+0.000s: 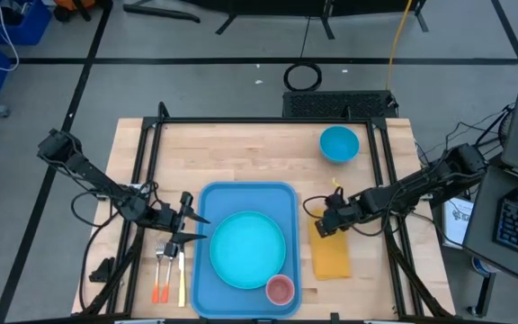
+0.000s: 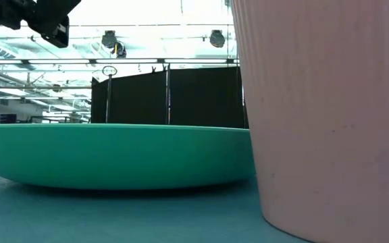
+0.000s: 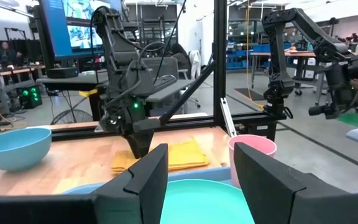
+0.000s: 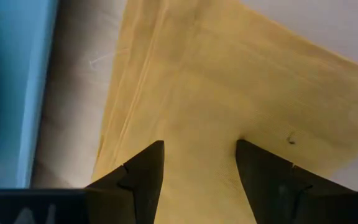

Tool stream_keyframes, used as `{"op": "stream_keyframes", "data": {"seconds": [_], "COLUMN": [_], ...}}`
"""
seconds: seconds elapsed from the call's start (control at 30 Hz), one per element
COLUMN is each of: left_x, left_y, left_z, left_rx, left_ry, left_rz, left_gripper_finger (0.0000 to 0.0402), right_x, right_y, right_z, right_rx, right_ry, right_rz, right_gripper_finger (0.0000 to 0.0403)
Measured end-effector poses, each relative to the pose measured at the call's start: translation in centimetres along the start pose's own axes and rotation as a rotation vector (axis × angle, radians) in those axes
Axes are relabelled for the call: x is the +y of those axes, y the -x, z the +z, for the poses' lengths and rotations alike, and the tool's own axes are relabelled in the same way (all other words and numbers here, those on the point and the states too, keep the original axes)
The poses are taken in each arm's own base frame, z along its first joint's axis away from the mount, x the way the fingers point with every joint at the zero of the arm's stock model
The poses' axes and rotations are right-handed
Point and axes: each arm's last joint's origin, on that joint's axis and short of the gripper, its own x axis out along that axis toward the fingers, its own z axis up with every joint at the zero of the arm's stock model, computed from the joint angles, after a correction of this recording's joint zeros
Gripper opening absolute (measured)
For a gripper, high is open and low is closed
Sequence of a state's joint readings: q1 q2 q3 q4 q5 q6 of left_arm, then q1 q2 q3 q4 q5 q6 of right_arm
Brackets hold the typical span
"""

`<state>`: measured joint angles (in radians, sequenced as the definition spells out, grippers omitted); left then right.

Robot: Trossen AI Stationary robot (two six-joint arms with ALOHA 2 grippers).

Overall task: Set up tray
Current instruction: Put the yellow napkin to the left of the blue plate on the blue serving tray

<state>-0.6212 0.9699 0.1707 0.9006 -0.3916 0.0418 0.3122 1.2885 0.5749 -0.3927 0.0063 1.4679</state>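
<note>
The blue tray point(image 1: 216, 202) lies at the table's near middle. On it rest a round turquoise plate point(image 1: 245, 250) and, at its near right corner, a pink cup point(image 1: 280, 288). My left gripper point(image 1: 196, 220) is held level and open at the tray's left edge, pointing across the plate point(image 3: 204, 199). A folded yellow napkin point(image 1: 331, 256) lies flat on the table just right of the tray. My right gripper point(image 1: 324, 227) slants down over the napkin's far end point(image 4: 229, 74), open, with its fingers a little above the cloth.
Two orange-handled forks point(image 1: 160, 274) and a knife point(image 1: 181, 274) lie on the table left of the tray. A blue bowl point(image 1: 338, 144) stands at the far right. The black frame's rails point(image 1: 268, 120) run along the table's far and side edges.
</note>
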Motion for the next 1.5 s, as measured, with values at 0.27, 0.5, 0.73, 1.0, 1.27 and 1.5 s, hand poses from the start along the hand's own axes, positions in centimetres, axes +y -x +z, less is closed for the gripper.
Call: {"op": "stream_keyframes", "data": {"seconds": [0.27, 0.5, 0.73, 1.0, 1.27, 1.5], "left_x": [0.0, 0.0, 0.0, 0.0, 0.0, 0.0], "left_y": [0.0, 0.0, 0.0, 0.0, 0.0, 0.0], "left_z": [0.0, -0.1, -0.1, -0.1, -0.1, -0.1], "left_rx": [0.001, 0.008, 0.008, 0.01, 0.012, 0.016], "left_ry": [0.001, -0.001, -0.001, -0.002, -0.002, 0.0], "left_rz": [0.0, 0.0, 0.0, 0.0, -0.001, -0.001], "left_gripper_finger": [0.0189, 0.0189, 0.0189, 0.0189, 0.0189, 0.0189], "right_x": [-0.4, -0.3, -2.3, -3.3, -4.2, -5.9], "right_y": [0.6, 1.8, 3.0, 3.1, 2.3, 0.5], "right_z": [0.2, 0.4, 0.7, 1.2, 2.0, 1.9], "right_rx": [-0.051, -0.108, -0.171, -0.173, -0.138, -0.119], "right_ry": [0.024, 0.04, -0.038, -0.045, -0.045, -0.046], "right_rz": [-0.016, 0.039, -0.113, -0.219, -0.209, -0.165], "right_gripper_finger": [0.0192, 0.0192, 0.0191, 0.0175, 0.0185, 0.0208]}}
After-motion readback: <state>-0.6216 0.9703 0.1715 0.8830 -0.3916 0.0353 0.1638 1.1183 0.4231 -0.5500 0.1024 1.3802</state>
